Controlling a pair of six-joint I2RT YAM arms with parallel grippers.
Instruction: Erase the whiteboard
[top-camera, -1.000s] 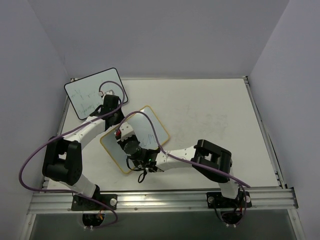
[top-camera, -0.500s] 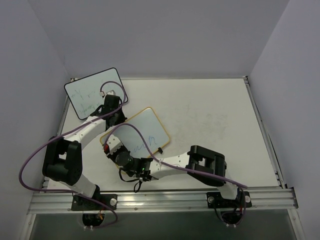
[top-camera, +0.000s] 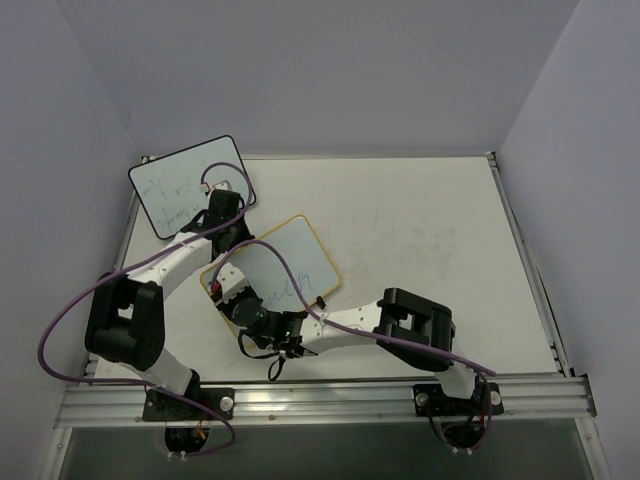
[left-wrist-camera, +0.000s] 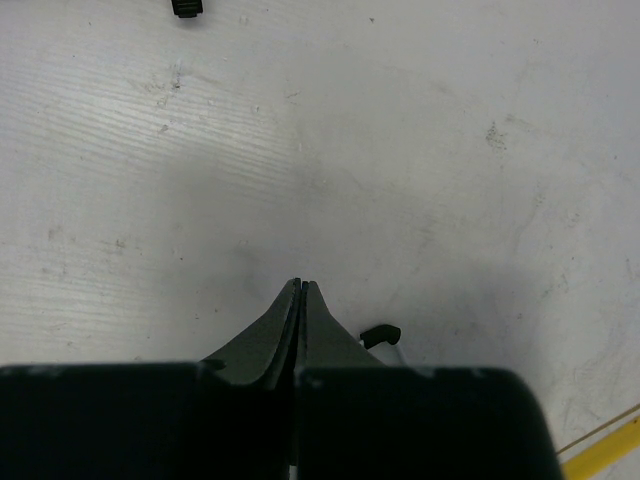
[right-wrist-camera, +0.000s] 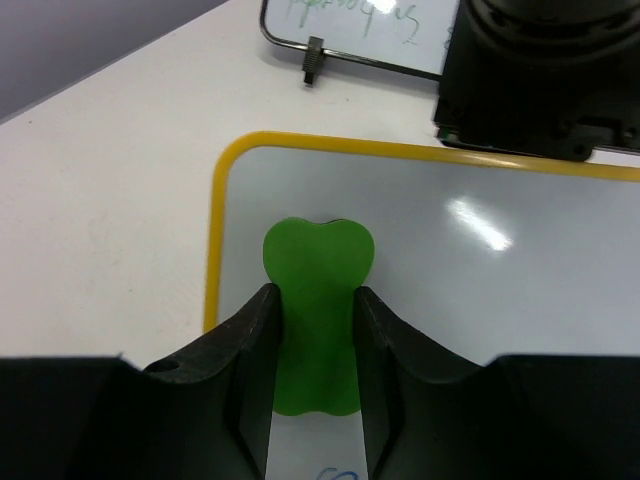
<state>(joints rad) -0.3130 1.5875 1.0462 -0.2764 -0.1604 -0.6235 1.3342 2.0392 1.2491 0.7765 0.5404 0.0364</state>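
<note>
The whiteboard (top-camera: 295, 258) with the thin yellow frame lies tilted on the table, with blue writing (top-camera: 285, 291) near its middle. My right gripper (top-camera: 222, 286) is over its left corner, shut on a green eraser (right-wrist-camera: 316, 290) that rests on the board (right-wrist-camera: 480, 270) just inside the yellow frame (right-wrist-camera: 214, 230). My left gripper (top-camera: 230, 228) is shut and empty, its tips (left-wrist-camera: 300, 285) a little above the table beside the board's far-left edge. One black clip foot (left-wrist-camera: 380, 335) and a bit of yellow frame (left-wrist-camera: 602, 450) show beside it.
A black-framed whiteboard (top-camera: 182, 186) with green writing lies at the table's far left corner; it also shows in the right wrist view (right-wrist-camera: 350, 22). The right arm's cable arcs over the yellow board. Grey walls close in the table on three sides.
My right gripper has slid the eraser from the board's middle to its left corner, then slightly back. The left gripper has stayed put.
</note>
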